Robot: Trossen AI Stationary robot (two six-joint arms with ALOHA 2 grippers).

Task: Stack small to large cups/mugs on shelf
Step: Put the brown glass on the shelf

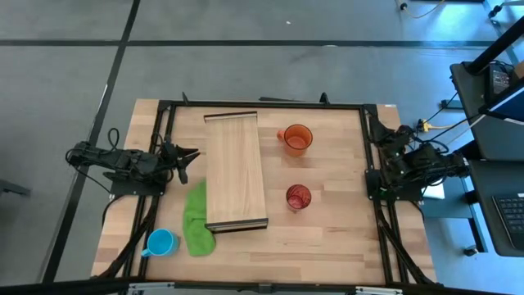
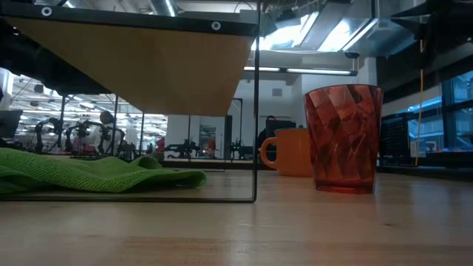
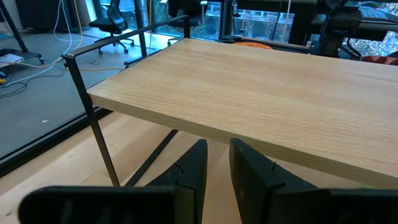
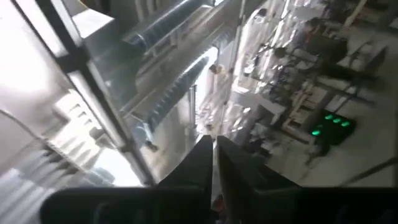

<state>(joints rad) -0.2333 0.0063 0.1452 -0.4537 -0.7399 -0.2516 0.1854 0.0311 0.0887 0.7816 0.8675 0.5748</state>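
From straight above, one light-wood shelf [image 1: 235, 170] runs lengthwise down the middle of the wooden table [image 1: 327, 238], its short ends dark-edged. Three cups stand on the tabletop, none on the shelf: an orange handled mug [image 1: 295, 139] at about 2 o'clock from the shelf's centre, a dark red tumbler [image 1: 298, 197] at about 4 o'clock, and a light blue handled mug [image 1: 160, 242] at about 8 o'clock, near the table's front-left corner. One green cloth [image 1: 196, 220] lies between the blue mug and the shelf, touching the shelf's long edge. The left gripper [image 1: 185, 160] sits at 9 o'clock, just beside the shelf; the right gripper [image 1: 385, 168] is folded back at the table's 3 o'clock edge, well apart from every cup.

At table height, the red tumbler [image 2: 343, 138] stands upright nearest the camera, with the orange mug [image 2: 288, 152] behind it at 9 o'clock, handle toward the shelf. The shelf's underside [image 2: 148, 63] spans overhead on thin dark legs, and the green cloth [image 2: 89, 174] lies beneath it.

Seen from the left wrist, the two dark fingers [image 3: 189, 177] are nearly together, a thin gap between them, holding nothing, pointing at the shelf top [image 3: 261, 93].

Seen from the right wrist, the fingers [image 4: 199, 165] are pressed close together, empty, aimed at the room's ceiling structure.
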